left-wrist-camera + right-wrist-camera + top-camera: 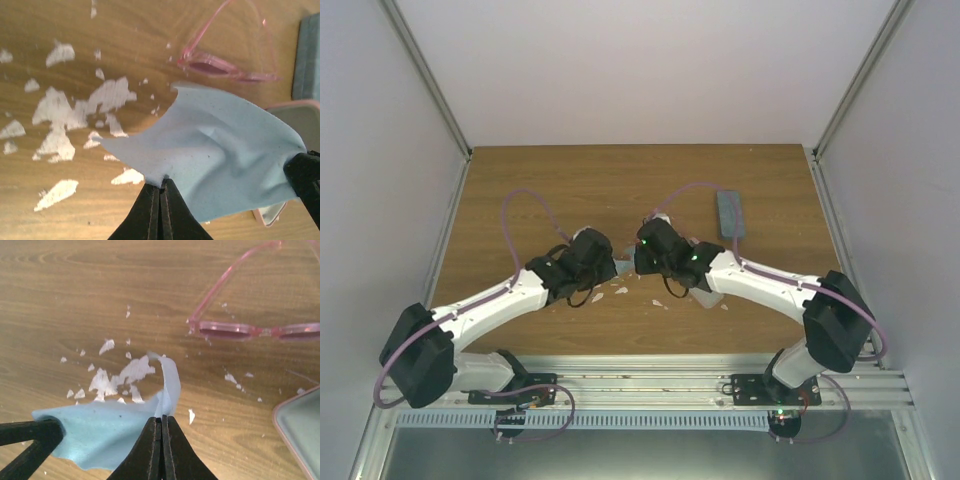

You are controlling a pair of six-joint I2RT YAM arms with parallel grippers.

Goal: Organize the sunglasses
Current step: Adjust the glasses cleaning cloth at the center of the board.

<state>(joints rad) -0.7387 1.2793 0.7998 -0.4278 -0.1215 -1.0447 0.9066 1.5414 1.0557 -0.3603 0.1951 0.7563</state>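
Cloth-handling step judged in hand: left end effector and right end effector each clamp 1 edge of the light blue soft cloth, thin pink-framed sunglasses lie open on the wooden counter just beyond, so the next move needs coordinated lowering clear of them.

The left arm and right arm reached inward from their bases, elbows bowed outward, wrists nearly meeting. The left gripper and right gripper each had fingers pressed together, pinching the same light blue cloth at separate edges.
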